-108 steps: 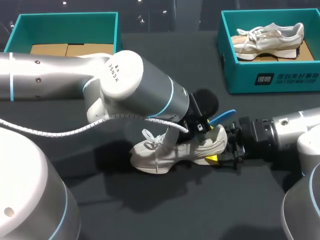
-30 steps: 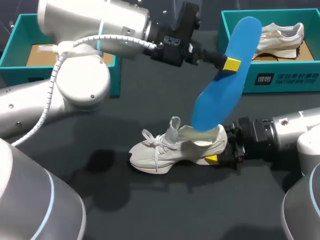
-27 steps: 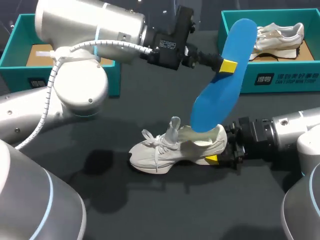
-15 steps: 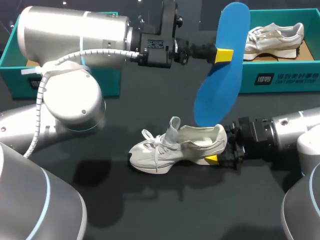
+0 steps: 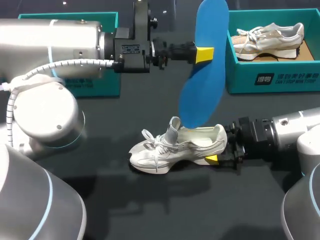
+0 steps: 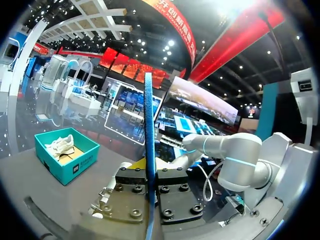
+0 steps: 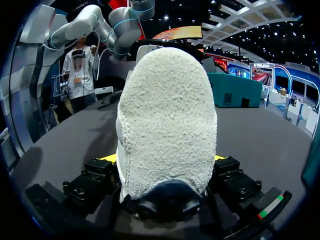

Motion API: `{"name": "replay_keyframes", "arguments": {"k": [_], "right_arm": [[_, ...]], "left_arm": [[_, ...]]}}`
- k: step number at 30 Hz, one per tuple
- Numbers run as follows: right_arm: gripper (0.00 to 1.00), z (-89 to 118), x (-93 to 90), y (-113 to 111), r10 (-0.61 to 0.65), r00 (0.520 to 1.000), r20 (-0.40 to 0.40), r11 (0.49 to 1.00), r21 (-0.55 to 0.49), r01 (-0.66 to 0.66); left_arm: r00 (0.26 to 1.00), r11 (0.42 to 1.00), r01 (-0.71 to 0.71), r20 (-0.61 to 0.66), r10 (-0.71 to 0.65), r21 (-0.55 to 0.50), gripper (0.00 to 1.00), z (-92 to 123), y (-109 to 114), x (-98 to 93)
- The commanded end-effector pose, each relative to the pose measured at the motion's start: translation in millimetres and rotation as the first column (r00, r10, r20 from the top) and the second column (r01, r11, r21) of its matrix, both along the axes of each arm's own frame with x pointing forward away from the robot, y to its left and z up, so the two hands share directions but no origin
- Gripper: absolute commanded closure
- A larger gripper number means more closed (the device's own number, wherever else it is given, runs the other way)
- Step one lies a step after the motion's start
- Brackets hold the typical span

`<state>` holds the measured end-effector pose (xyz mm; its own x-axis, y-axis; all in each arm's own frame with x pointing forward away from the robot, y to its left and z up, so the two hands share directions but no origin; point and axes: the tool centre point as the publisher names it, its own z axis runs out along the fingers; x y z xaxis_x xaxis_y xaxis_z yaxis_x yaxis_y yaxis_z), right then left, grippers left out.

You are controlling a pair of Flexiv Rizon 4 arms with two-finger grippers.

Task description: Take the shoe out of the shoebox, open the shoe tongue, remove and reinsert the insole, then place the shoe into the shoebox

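A white sneaker (image 5: 175,149) stands upright on the black table (image 5: 150,210), toe to the left, tongue raised. My right gripper (image 5: 220,156) is shut on its heel; in the right wrist view the fuzzy heel (image 7: 167,115) fills the space between the yellow-tipped fingers (image 7: 106,158). My left gripper (image 5: 202,54) is high above the table, shut on the blue insole (image 5: 202,85), which hangs nearly upright with its lower end over the shoe's opening. In the left wrist view the insole (image 6: 148,130) shows edge-on between that gripper's (image 6: 149,172) fingers.
A teal shoebox (image 5: 270,77) at the back right holds a second white sneaker (image 5: 270,36); it also shows in the left wrist view (image 6: 67,159). Another teal box (image 5: 75,85) stands at the back left, partly behind my left arm.
My left arm has swung the insole up and to the left, turning it more upright. The shoe and my right gripper have not moved.
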<state>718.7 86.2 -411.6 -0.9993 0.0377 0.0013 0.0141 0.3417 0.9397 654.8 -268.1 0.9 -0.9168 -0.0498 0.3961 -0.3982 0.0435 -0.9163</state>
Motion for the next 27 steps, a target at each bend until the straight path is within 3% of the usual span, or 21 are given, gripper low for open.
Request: {"name": "replay_keyframes", "arguments": {"k": [1, 9, 27], "right_arm": [[1.00, -0.8, -0.3, 1.1, 0.000, 1.000, 0.000, 1.000, -0.003, 0.000], [1.00, -0.8, -0.3, 1.1, 0.000, 1.000, 0.000, 1.000, -0.003, 0.000], [1.00, -1.5, 2.1, 0.6, -0.001, 1.000, -0.005, 1.000, -0.023, 0.001]], "left_arm": [[1.000, 1.000, -0.010, -0.001, 0.010, 0.003, 1.00, 1.8, 21.0, -9.4], [0.999, 0.999, -0.033, -0.012, 0.033, 0.014, 1.00, 0.0, 33.5, -15.3], [0.999, 0.999, -0.035, -0.024, 0.035, 0.014, 1.00, -3.3, 35.0, -11.1]]}}
